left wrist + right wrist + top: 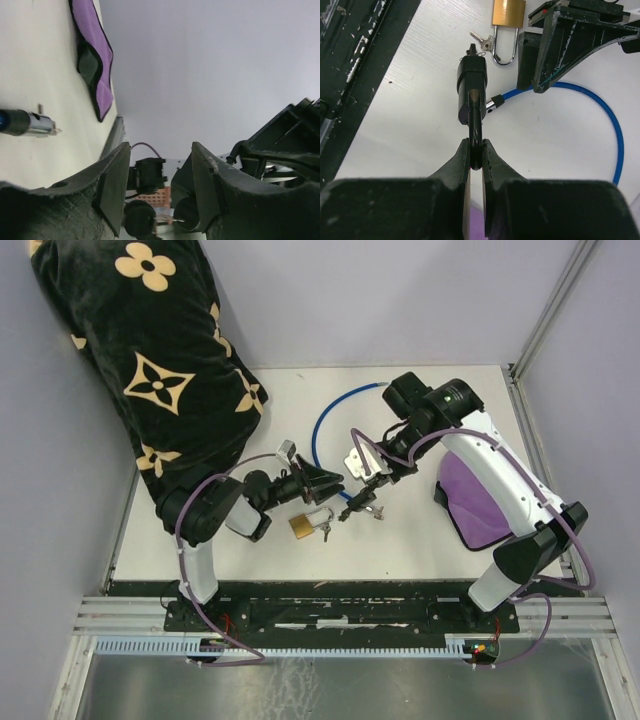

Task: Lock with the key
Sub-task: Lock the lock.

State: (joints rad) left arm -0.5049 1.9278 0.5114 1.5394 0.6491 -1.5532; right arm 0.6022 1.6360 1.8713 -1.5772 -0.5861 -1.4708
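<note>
My right gripper (476, 147) is shut on the black head of a key (476, 131) that sits in the black lock body (470, 82) of a blue cable lock (602, 107). In the top view this gripper (372, 485) holds the lock body (358, 508) well above the table centre. The cable's silver end (492, 103) lies beside the lock body; its bare tip shows in the left wrist view (32, 124). My left gripper (322, 483) is open and empty just left of the lock, with its fingers (115, 185) about half open.
A brass padlock (303, 525) with small keys (323, 532) lies just in front of my left gripper. A purple cloth (470, 502) lies at the right under my right arm. A black cloth with tan flowers (150, 360) fills the far left.
</note>
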